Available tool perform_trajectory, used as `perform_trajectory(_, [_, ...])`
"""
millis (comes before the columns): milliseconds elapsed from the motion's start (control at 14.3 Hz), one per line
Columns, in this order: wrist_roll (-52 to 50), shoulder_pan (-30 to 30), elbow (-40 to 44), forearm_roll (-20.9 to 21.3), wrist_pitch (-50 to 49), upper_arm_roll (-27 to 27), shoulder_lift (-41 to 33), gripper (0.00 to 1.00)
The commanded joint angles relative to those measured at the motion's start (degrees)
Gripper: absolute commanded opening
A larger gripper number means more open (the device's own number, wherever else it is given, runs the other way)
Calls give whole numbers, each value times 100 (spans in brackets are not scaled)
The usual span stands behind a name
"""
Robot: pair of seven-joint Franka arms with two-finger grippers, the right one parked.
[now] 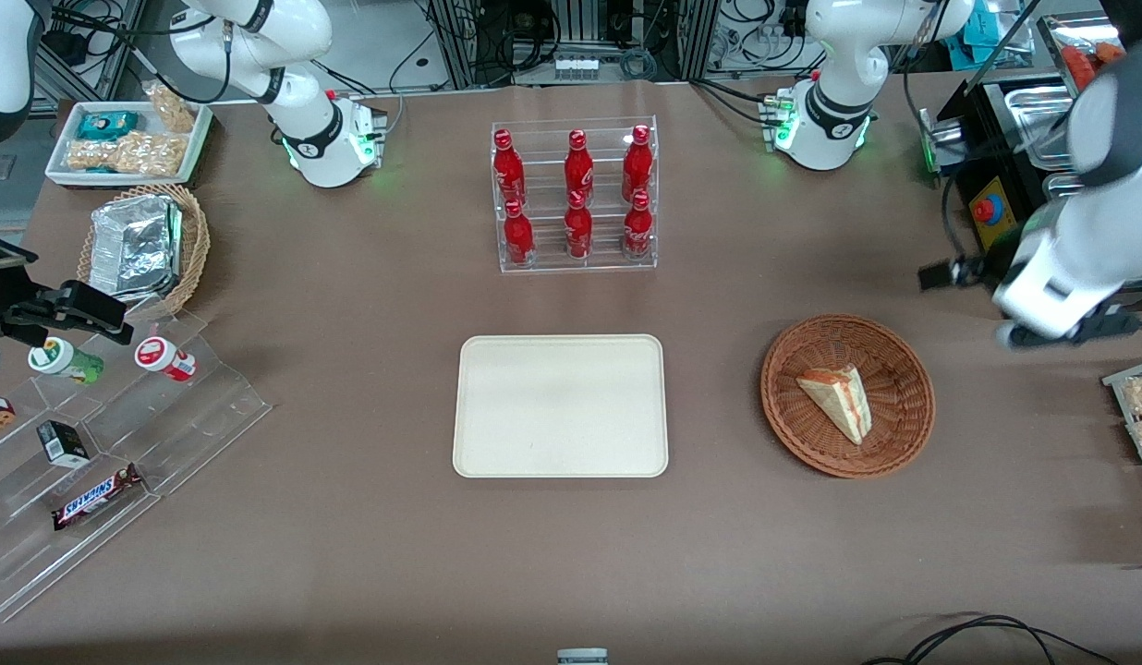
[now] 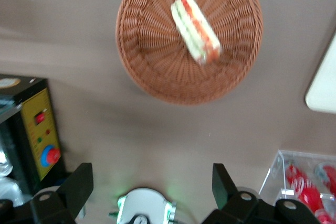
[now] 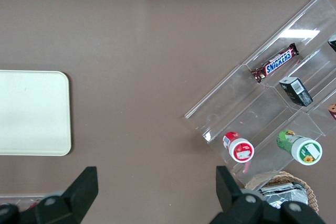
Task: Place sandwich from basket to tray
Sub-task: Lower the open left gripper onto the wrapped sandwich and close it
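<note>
The sandwich [image 1: 839, 399], a white-bread wedge with orange-red and green filling, lies in the round reddish-brown wicker basket [image 1: 793, 416] toward the working arm's end of the table. The left wrist view shows the same sandwich [image 2: 195, 27] lying in the basket [image 2: 142, 51]. The cream tray [image 1: 560, 406] lies flat beside the basket, mid-table, with nothing on it; its corner shows in the left wrist view [image 2: 323, 87]. My left gripper [image 1: 1070, 331] hangs high above the table, beside the basket and apart from it. Its fingers stand wide open [image 2: 151, 182] with nothing between them.
A clear rack of red bottles [image 1: 576, 199] stands farther from the front camera than the tray. A black box with a yellow panel and red button [image 1: 991, 208] sits near my gripper. A stepped acrylic display with snacks [image 1: 100, 434] and a foil-filled tan basket [image 1: 141, 245] lie toward the parked arm's end.
</note>
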Motion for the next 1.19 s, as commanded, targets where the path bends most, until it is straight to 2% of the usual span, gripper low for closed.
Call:
perform_trajectory(0, [-940,-26,69,-3,636,-10,544,100])
perform_trajectory(140, [-1891,-52,60,76,1103,-10,1010,100])
perform_trajectory(280, [-2271,-52,-97,24,1560,-10,1293,100])
perform_trajectory(559, [-2790,-87,-1265,14,3202,-36,1223,100])
perform_trajectory(909, [-2966,-272,-1609,58,3592,-27,1250,100])
perform_trajectory(1119, [-3185,-281,-2013,58,4179,-27,1284,100])
